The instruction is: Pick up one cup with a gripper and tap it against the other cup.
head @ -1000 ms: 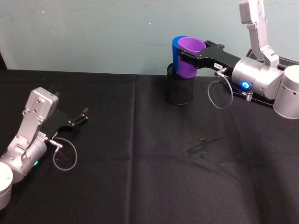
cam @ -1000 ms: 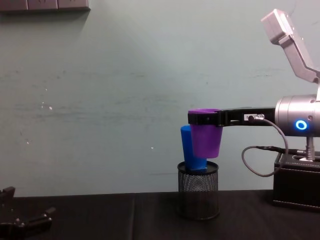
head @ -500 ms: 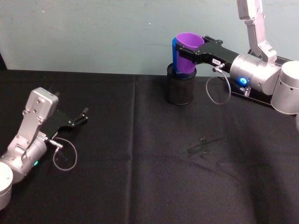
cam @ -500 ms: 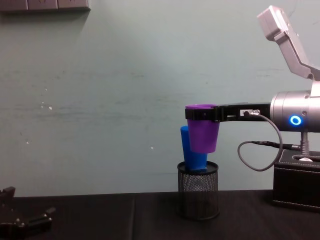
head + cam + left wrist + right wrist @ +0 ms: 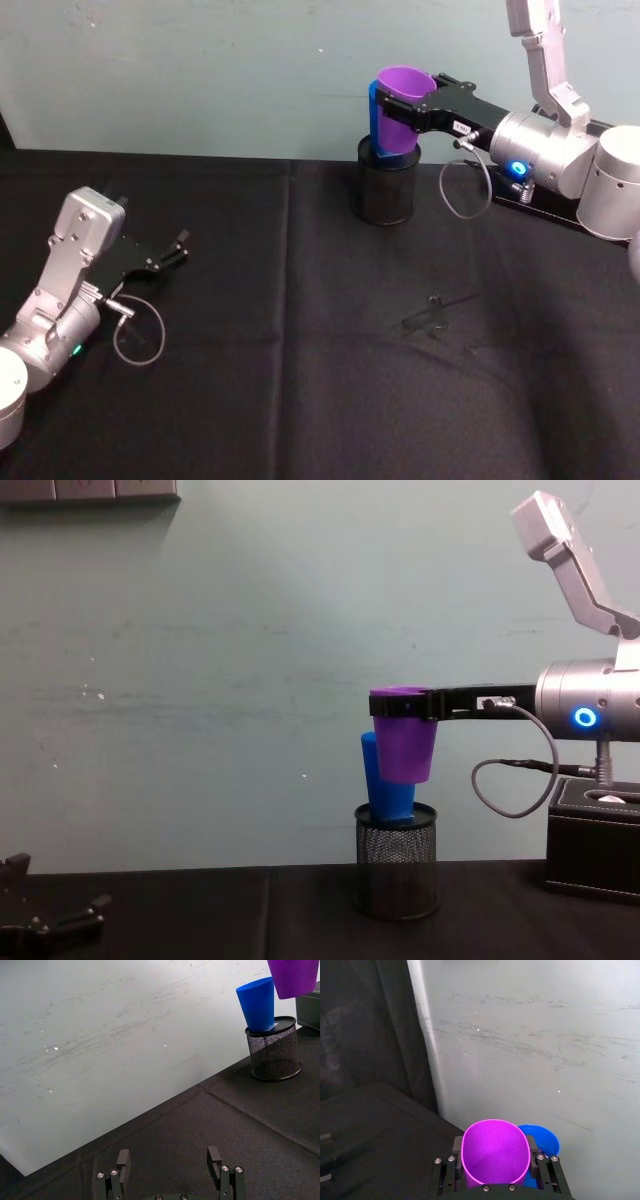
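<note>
Black-clothed table (image 5: pixel 300 420), scuffed pale wall (image 5: pixel 200 680), right gripper (image 5: pixel 410 103) clamped round purple cup (image 5: pixel 400 138), blue cup (image 5: pixel 376 780) half hidden behind, left gripper (image 5: pixel 178 250) parked, jaws apart.

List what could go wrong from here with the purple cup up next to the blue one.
1. The blue cup leans tilted in the mesh pen holder; a hard tap from the purple cup could knock it out or topple the holder.
2. The right gripper clamps the purple cup only near its rim, so contact may twist it or make it slip.
The left gripper lies parked, open, low at the table's left.
</note>
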